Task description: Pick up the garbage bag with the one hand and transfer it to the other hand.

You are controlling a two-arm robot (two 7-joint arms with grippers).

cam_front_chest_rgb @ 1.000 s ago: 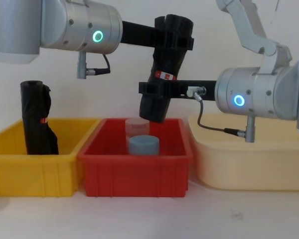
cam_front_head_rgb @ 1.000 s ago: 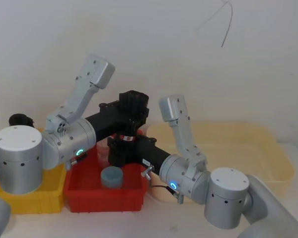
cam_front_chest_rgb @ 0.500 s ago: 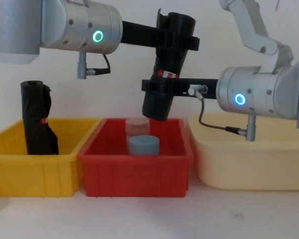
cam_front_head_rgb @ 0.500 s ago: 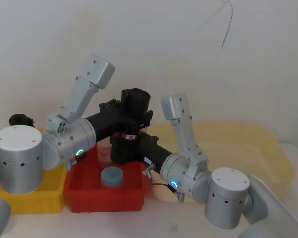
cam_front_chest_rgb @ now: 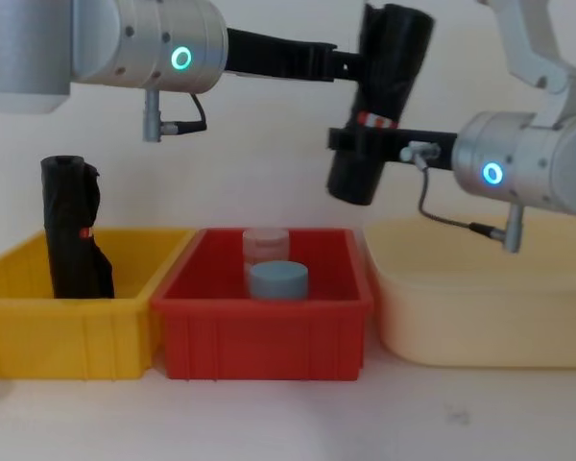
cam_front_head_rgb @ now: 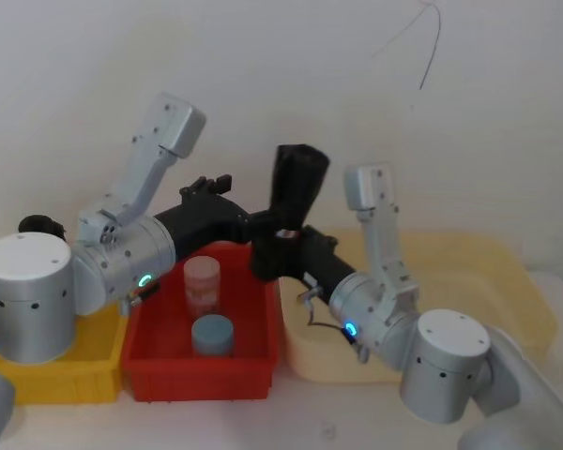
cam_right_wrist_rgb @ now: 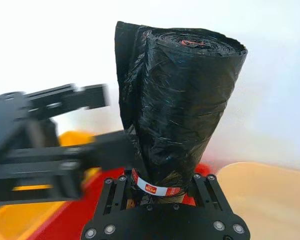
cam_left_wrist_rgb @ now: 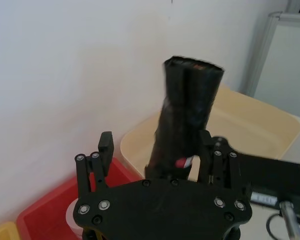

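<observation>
- Since half a second ago the garbage bag (cam_front_chest_rgb: 376,96) has swung up and toward 3 o'clock in the chest view; it has gone from over the right part of the red bin (cam_front_chest_rgb: 269,327) to above the seam between that bin and the beige tub (cam_front_chest_rgb: 480,327); the right arm has travelled with it, the left has hardly moved, and the left gripper (cam_front_chest_rgb: 350,65), then clamped round the bag's top, has let go.
- The right gripper (cam_front_chest_rgb: 350,142) reaches in from 3 o'clock and is clamped on the bag at its red-and-white band; it carries the bag alone, in the air, touching neither container.
- The left gripper comes in from 9 o'clock with its fingers spread; in the left wrist view one finger stands clear of the roll; the tips reach the bag's upper part, but whether they flank it or stop at its edge I cannot tell.
- The bag's long axis is near upright and tilted, top toward 1 o'clock, foot toward 7 o'clock; the left fingers lie almost level across it.
- The handover looks all but done; the left gripper's clean way out is probably straight back toward 9 o'clock along its own fingers; rising or dropping first could drag a finger along the roll and twist it in the right jaws.
</observation>
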